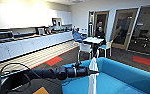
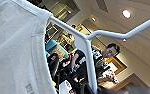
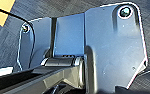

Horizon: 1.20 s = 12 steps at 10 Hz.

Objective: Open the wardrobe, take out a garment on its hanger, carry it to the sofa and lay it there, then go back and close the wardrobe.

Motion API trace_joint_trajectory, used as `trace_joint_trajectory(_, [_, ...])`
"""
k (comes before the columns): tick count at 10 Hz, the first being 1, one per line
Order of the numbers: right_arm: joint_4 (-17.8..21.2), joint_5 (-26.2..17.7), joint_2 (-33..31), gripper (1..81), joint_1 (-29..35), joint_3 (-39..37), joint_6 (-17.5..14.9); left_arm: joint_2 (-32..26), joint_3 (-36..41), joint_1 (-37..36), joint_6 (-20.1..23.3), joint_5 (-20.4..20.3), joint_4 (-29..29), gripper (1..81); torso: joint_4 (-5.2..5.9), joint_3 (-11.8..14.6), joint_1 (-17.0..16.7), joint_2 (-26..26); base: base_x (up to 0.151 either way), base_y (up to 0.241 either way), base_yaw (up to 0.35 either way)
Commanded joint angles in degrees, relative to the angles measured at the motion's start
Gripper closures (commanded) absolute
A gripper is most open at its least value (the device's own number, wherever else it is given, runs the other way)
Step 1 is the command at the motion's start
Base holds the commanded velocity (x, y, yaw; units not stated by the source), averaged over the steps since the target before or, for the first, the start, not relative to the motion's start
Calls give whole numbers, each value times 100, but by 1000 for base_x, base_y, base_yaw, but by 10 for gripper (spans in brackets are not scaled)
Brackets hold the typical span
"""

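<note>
Halfway or so, by the look of it: garment [image 1: 93, 75] on its hanger [image 2: 91, 47] clamped in left gripper [image 1: 91, 72], hanging above sofa [image 1: 131, 77], not yet laid down; wardrobe closing judged outstanding.

1. The head camera looked out across the room, with the sofa [image 1: 131, 77] in front.
2. The left wrist camera looked upward, very near the hanger [image 2: 88, 47] and garment [image 2: 13, 50]; the head view shared that garment.
3. The right wrist camera faced the floor [image 3: 6, 32].
</note>
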Motion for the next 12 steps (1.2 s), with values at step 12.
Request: trace_joint_trajectory(12, [12,-322,108,10,245,59,-26,-186,360,-1001,75,-252,163,811,0,0,0,0,12,0,-137])
